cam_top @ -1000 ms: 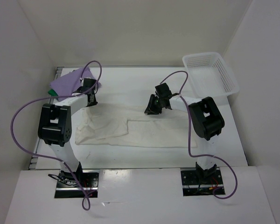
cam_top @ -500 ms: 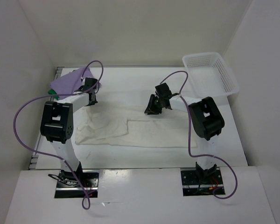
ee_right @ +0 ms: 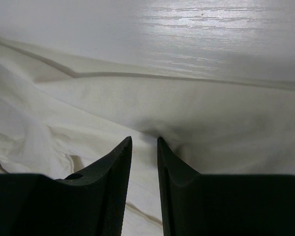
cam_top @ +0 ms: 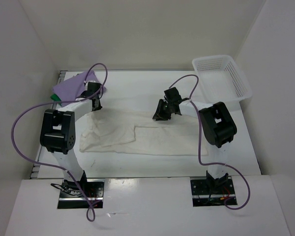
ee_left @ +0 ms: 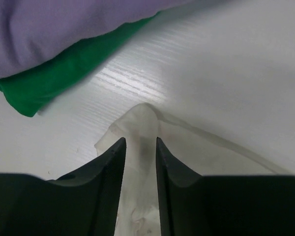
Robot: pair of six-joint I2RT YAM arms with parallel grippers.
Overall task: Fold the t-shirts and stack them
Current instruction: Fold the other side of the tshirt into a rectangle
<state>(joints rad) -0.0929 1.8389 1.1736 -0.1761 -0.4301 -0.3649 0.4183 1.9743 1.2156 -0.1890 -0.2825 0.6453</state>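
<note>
Roughly across the middle of the table (cam_top: pixel 137 86), the cream t-shirt (cam_top: pixel 152 140) lies spread out and wrinkled. It reaches from near the left edge toward the right edge, and its left part is bunched in looser folds. The left gripper (ee_left: pixel 137 147) sits at the far left part of this shirt. Its fingers (ee_left: pixel 103 172) are slightly apart over a small raised fold of the cream cloth, which peaks just beyond the fingertips. The right gripper (ee_right: pixel 143 145) is at the shirt's far edge, nearer the middle of the table. Its two fingers are also slightly apart, with the cream cloth lying beneath them and creases in the fabric running toward the tips. In the far left corner the lavender t-shirt (cam_top: pixel 69 87) lies folded on top of the green t-shirt (ee_left: pixel 44 83), of which only a bright edge shows along the near side. This pile is just beside the left gripper but apart from the cream cloth. A white mesh basket (cam_top: pixel 236 78) stands at the far right corner, overhanging the right edge.
</note>
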